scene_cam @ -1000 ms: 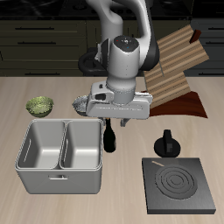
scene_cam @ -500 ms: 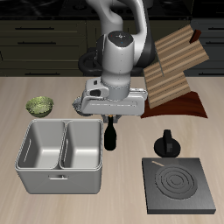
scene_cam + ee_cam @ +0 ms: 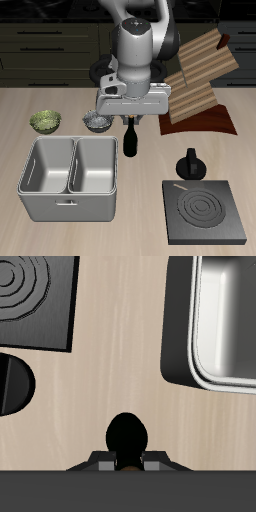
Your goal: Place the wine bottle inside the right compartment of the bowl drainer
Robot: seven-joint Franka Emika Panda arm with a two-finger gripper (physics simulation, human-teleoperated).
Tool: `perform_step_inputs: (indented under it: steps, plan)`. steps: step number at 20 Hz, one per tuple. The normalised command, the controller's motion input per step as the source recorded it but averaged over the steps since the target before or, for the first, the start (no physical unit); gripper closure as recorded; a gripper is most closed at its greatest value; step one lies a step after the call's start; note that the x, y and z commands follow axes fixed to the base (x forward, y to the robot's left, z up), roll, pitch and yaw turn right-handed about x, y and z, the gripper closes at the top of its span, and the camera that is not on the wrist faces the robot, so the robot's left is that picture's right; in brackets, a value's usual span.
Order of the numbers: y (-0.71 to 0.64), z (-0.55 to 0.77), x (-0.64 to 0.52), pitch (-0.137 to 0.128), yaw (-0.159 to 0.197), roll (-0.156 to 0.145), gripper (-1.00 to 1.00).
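Note:
The wine bottle (image 3: 131,141) is a slim dark bottle hanging upright just past the back corner of the bowl drainer (image 3: 68,206). My gripper (image 3: 131,123) is shut on the bottle's neck from above. The wrist view looks down on the bottle's dark top (image 3: 127,437), which sits between the fingers of my gripper (image 3: 127,461). The bowl drainer is a grey basin with two wells. Its right compartment (image 3: 95,167) is the well closest to the bottle, and its smooth grey walls show in the wrist view (image 3: 232,316). Both wells look bare.
A black knobbed object (image 3: 190,163) stands beside a flat black stove plate (image 3: 205,212) near the front edge. A green-filled bowl (image 3: 45,121) and a small metal bowl (image 3: 97,122) sit behind the drainer. A slanted wooden rack (image 3: 200,75) stands at the back.
My gripper has risen and drifted toward the back of the table, carrying the wine bottle up with it. The small metal bowl, earlier hidden by the gripper, now shows.

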Motion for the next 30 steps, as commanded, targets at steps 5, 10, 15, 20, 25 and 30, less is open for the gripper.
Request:
perform_step_inputs:
  steps: [5,10,15,20,25,30]
  plan:
    - [-0.14,0.41,-0.34,0.002,0.016,-0.010,1.00]
    - [-0.21,0.44,-0.28,-0.023,0.003,-0.009,1.00]
    - [-0.37,0.52,-0.20,-0.012,-0.035,-0.012,1.00]
    - [-0.48,0.54,-0.09,-0.027,-0.007,-0.049,1.00]
    - [-0.41,0.32,-0.07,0.006,-0.035,-0.026,1.00]
    - [-0.46,0.31,0.16,-0.002,-0.008,-0.056,1.00]
